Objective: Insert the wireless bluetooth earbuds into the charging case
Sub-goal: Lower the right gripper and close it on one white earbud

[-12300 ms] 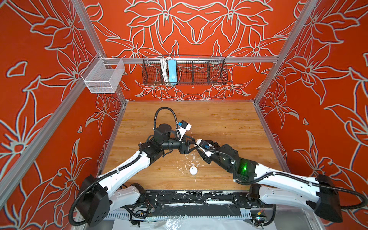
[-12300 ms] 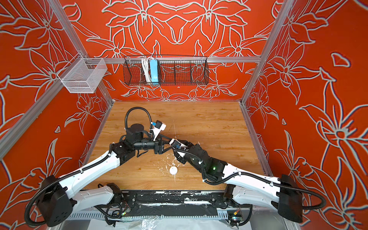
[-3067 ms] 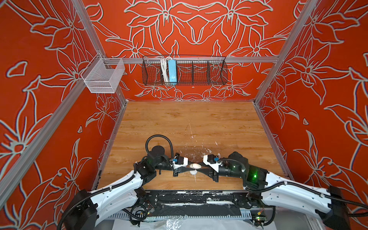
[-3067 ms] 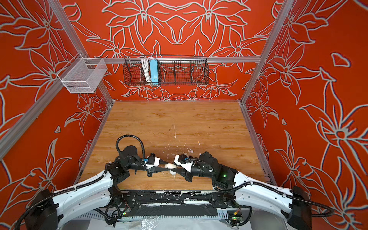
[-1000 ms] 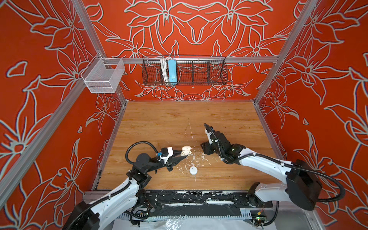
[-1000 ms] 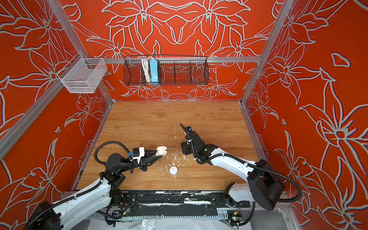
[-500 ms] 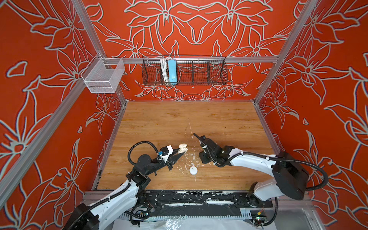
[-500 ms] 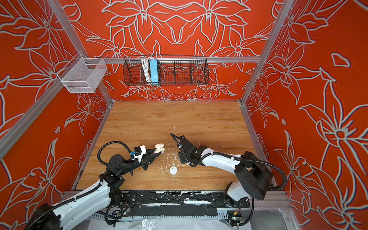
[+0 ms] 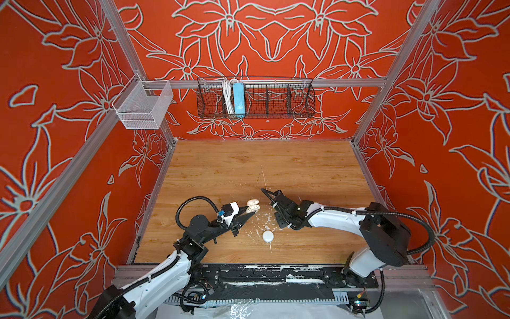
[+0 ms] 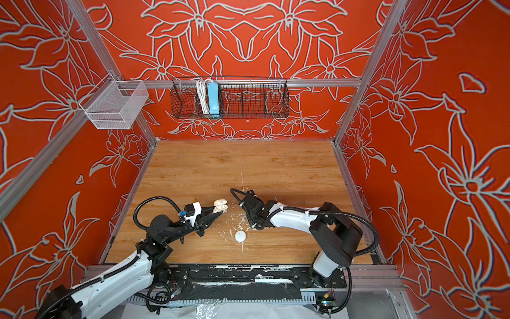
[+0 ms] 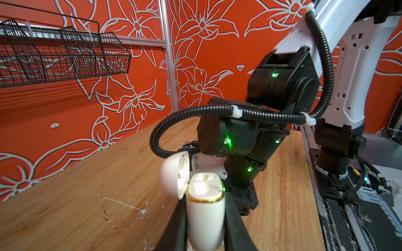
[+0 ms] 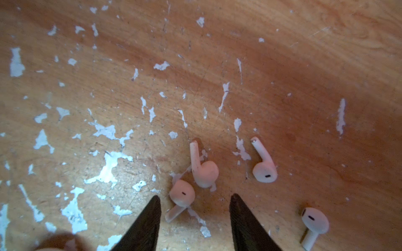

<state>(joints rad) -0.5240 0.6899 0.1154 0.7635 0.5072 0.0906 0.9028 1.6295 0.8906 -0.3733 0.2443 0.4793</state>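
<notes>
The round white charging case (image 9: 268, 236) (image 10: 240, 236) lies shut on the wooden table. Left of it and lifted off the wood, my left gripper (image 9: 246, 215) (image 11: 205, 219) is shut on a cream case (image 11: 204, 208) with a gold rim; its lid (image 11: 174, 173) hangs open. In the right wrist view, several white earbuds lie on the flecked wood: one (image 12: 182, 193) just ahead of the fingertips, one (image 12: 204, 171) touching it, another (image 12: 264, 171) farther off. My right gripper (image 12: 195, 196) (image 9: 279, 221) points down over them, open, holding nothing.
Another earbud (image 12: 314, 221) lies off to one side of the right gripper's fingers. White paint flecks (image 12: 108, 165) cover the wood around the earbuds. A black wire basket (image 9: 255, 98) hangs on the back wall and a white mesh bin (image 9: 143, 106) on the left wall.
My right gripper has swung in toward the table's middle and dropped over the earbuds, with its jaws narrowing. The left gripper has kept hold of the open cream case and barely shifted.
</notes>
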